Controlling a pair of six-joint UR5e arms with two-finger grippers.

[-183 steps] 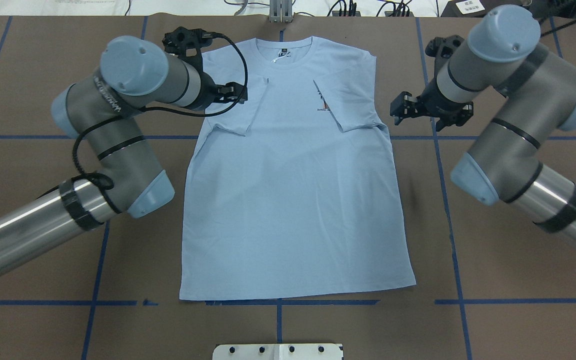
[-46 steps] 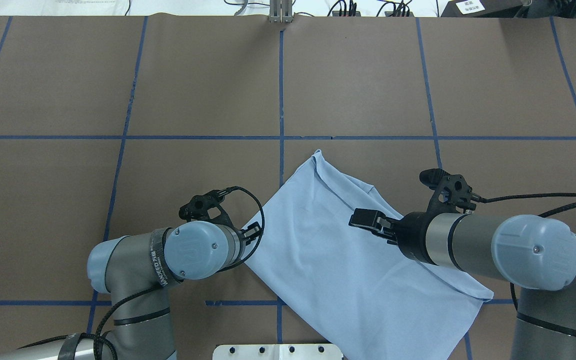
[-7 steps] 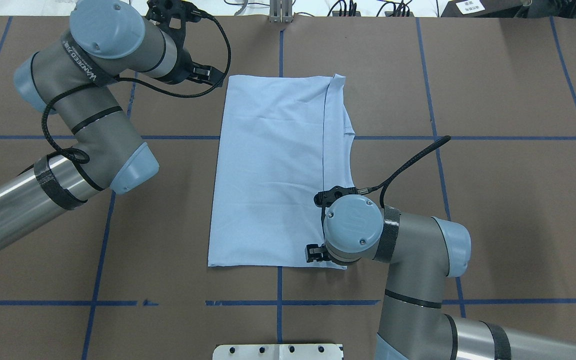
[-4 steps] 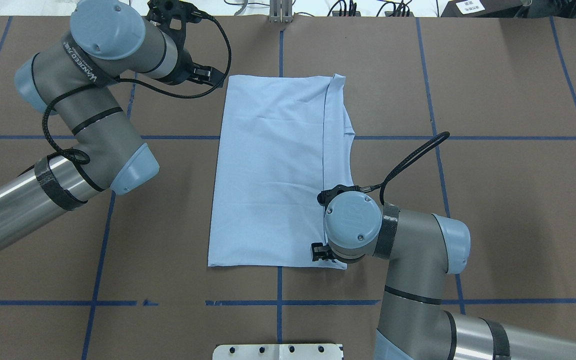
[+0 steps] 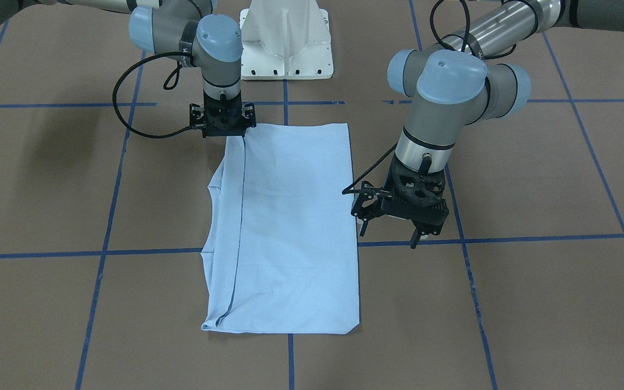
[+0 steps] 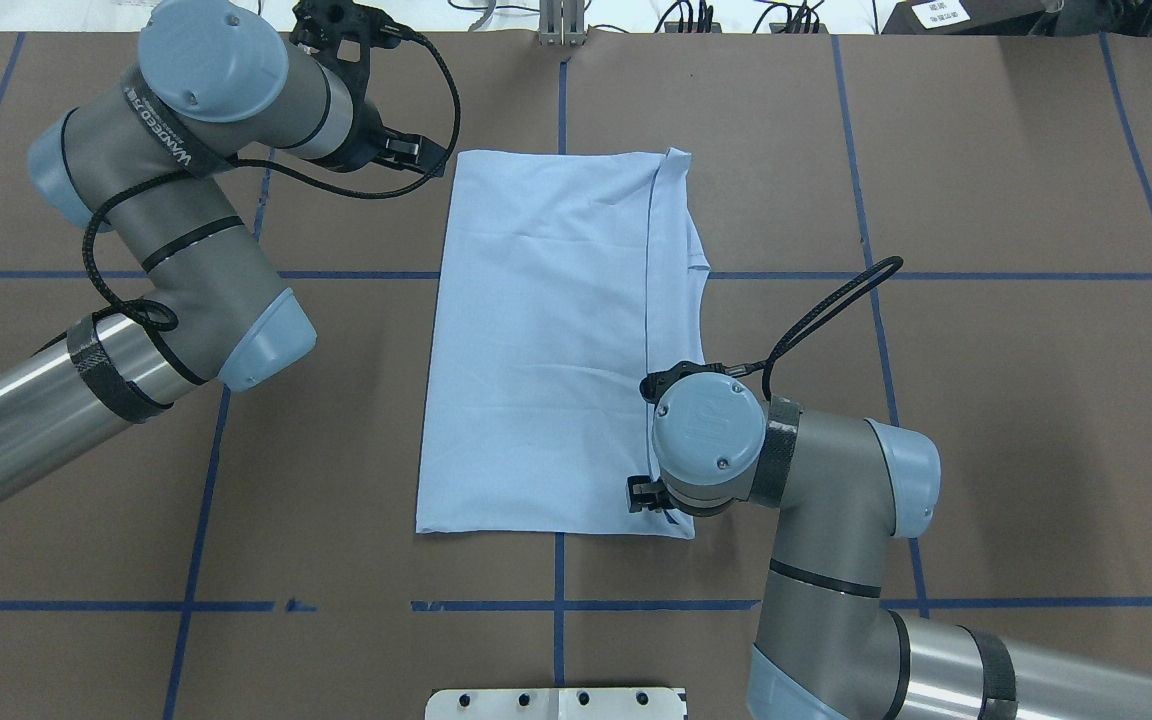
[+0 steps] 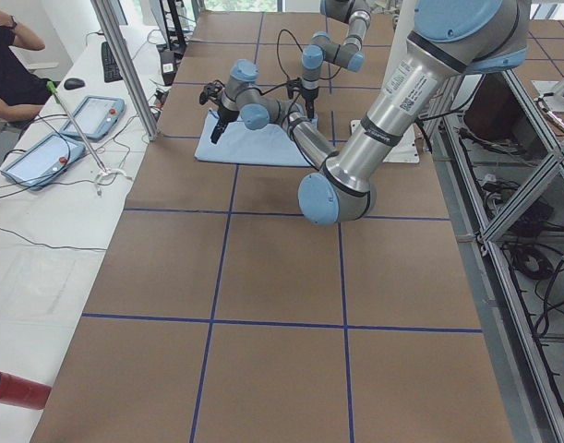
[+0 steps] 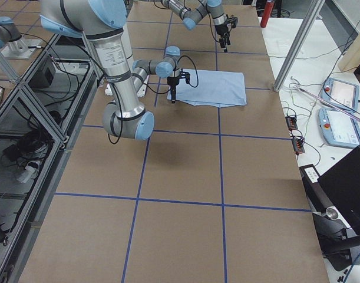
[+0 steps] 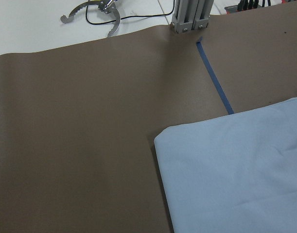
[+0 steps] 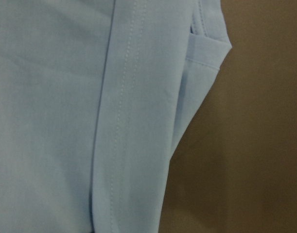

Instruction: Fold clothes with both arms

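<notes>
The light blue T-shirt (image 6: 546,340) lies folded into a tall rectangle on the brown table, with a narrow strip and a sleeve edge showing along its right side. The print and neck label are hidden. My left gripper (image 6: 433,155) is open and empty, raised beside the shirt's far left corner; its open fingers show in the front-facing view (image 5: 388,235). The left wrist view shows that shirt corner (image 9: 240,170) from above. My right gripper (image 5: 225,132) points straight down at the near right corner, looks open, and holds nothing. The right wrist view shows cloth (image 10: 65,121) on the left and bare table on the right.
The white pedestal base (image 5: 285,43) stands at the near table edge. Blue tape lines (image 6: 561,605) grid the brown table. A metal post (image 6: 561,25) stands at the far edge. Tablets and cables (image 7: 42,157) lie on the operators' desk beyond.
Since one second ago the right wrist has shifted slightly right and away from the near hem. The left arm and the folded shirt have not moved.
</notes>
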